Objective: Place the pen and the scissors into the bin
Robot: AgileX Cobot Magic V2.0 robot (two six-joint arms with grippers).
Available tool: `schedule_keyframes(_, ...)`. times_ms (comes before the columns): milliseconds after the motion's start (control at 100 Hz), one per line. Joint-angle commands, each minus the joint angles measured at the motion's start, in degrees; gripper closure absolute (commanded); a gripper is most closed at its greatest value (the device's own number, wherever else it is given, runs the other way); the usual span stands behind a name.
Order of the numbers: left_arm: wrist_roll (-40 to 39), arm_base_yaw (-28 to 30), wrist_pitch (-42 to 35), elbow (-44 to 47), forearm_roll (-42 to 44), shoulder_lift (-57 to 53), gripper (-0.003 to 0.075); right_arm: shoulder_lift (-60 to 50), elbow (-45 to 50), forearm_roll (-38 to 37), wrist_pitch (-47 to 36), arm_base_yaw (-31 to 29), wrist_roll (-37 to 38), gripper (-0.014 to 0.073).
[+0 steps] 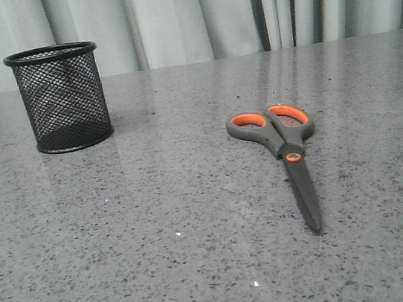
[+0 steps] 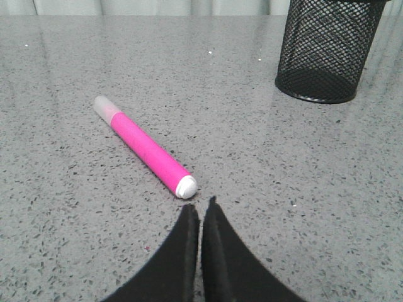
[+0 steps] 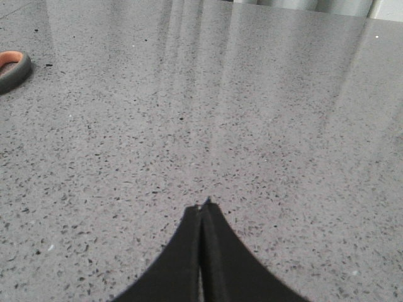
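Spanning every view, grey speckled table (image 1: pixel 201 256). Bin (image 1: pixel 60 98) upright at far left, nothing visible inside. Scissors (image 1: pixel 285 147) flat at centre-right, blades closed, well apart from bin. Pen (image 2: pixel 143 146) flat on table, near bin, just ahead of left gripper (image 2: pixel 201 207), not touching. Left gripper clenched, empty. Right gripper (image 3: pixel 202 206) clenched, empty, over bare table. No legible writing on any item.

bright, sharp — soft tabletop glare
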Motion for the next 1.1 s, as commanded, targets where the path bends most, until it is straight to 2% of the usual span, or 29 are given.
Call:
schedule_keyframes(0, 0.1, 0.2, -4.3, 2.6, -0.5, -0.3, 0.0739, -1.0, 0.8, 0.1, -2.2, -0.3, 0.0, 0.0664)
schedule_keyframes(850, 0.1, 0.2, -4.3, 2.6, -0.5, -0.3, 0.0739, -1.0, 0.8, -0.2, -2.2, -0.3, 0.0, 0.0663)
schedule_keyframes(960, 0.1, 0.2, -4.3, 2.6, 4.8, -0.3, 0.0739, -1.0, 0.8, -4.2, -6.1, -0.3, 0.0, 0.0664)
schedule_keyframes(1090, 0.1, 0.2, -6.7, 2.6, 8.4, -0.3, 0.0739, -1.0, 0.8, -6.4, -18.4, -0.3, 0.0, 0.0664)
